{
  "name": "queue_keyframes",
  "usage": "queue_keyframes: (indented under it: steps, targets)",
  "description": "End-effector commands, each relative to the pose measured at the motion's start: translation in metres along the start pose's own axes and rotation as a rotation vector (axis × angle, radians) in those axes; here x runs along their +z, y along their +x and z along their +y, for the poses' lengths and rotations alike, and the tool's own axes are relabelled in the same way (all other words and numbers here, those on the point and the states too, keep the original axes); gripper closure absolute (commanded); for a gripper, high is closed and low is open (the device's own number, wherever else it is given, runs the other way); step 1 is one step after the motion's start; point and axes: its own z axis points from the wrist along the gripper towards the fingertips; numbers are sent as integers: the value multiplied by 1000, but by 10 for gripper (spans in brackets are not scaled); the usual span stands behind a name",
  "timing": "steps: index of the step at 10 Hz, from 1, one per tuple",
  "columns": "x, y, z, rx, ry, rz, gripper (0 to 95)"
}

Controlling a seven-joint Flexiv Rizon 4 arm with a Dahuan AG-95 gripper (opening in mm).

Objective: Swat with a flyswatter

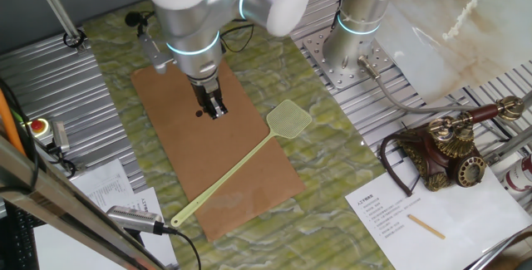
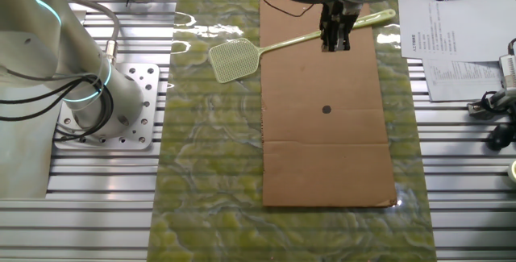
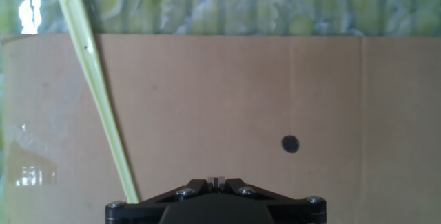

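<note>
Pale yellow-green flyswatter (image 1: 243, 164) with a mesh-patterned head; plain brown board (image 2: 326, 133) bearing one small black dot (image 2: 326, 109) — all on a green, marbled mat (image 1: 324, 149).

The table (image 1: 50, 71) is formed of ribbed aluminium slats, over which a green marbled mat (image 1: 332, 179) is spread. At three o'clock an ornate antique telephone (image 1: 445, 145) is seen beside printed paper sheets (image 1: 416, 220); at one o'clock a pale marble-patterned panel (image 1: 449, 46) is lit brightly.
</note>
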Motion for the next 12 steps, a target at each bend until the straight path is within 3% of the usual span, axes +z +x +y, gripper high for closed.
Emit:
queue_keyframes:
  steps: [1, 3, 8, 9, 11, 12]
  targets:
    - [5, -1, 0, -8, 0, 7, 950]
    - [11, -2, 0, -22, 1, 7, 950]
    - [11, -2, 1, 3, 3, 14, 950]
    - [11, -2, 1, -60, -5, 14, 950]
    - [11, -2, 1, -202, 3, 42, 950]
    - [11, -2, 1, -223, 1, 42, 950]
